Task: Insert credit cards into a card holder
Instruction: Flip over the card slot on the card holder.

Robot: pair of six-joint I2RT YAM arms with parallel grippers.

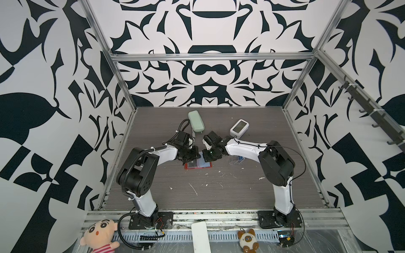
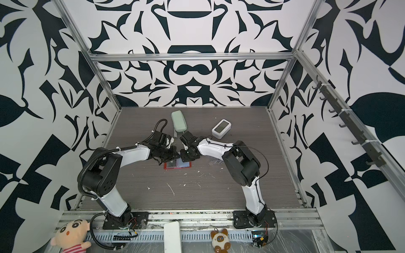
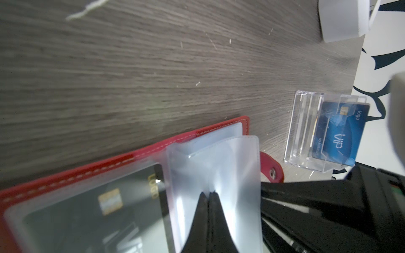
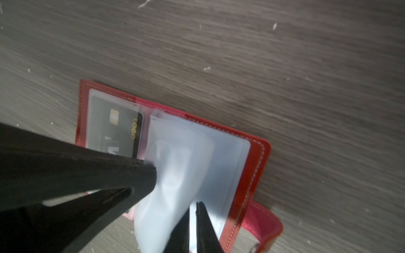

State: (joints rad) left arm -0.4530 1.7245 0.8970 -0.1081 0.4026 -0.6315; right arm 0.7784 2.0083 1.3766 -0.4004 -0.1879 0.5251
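In both top views the holder (image 1: 197,168) (image 2: 177,167) is lying open on the tabletop (image 1: 219,192) (image 2: 197,192), box (image 1: 235,161) (image 2: 215,161) at its 3 o'clock. Left wrist: left fingers (image 3: 202,219) are sitting together behind a sleeve (image 3: 219,164). Right wrist: right fingers (image 4: 205,232) are letting go of a sleeve (image 4: 175,175), black card (image 4: 118,127) pocketed.

Card holder (image 1: 197,165) lies left of the stand (image 1: 235,161).

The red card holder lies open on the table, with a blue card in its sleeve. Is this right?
No: the card in its sleeve is black, not blue, as the right wrist view shows. The card holder does lie open on the table.
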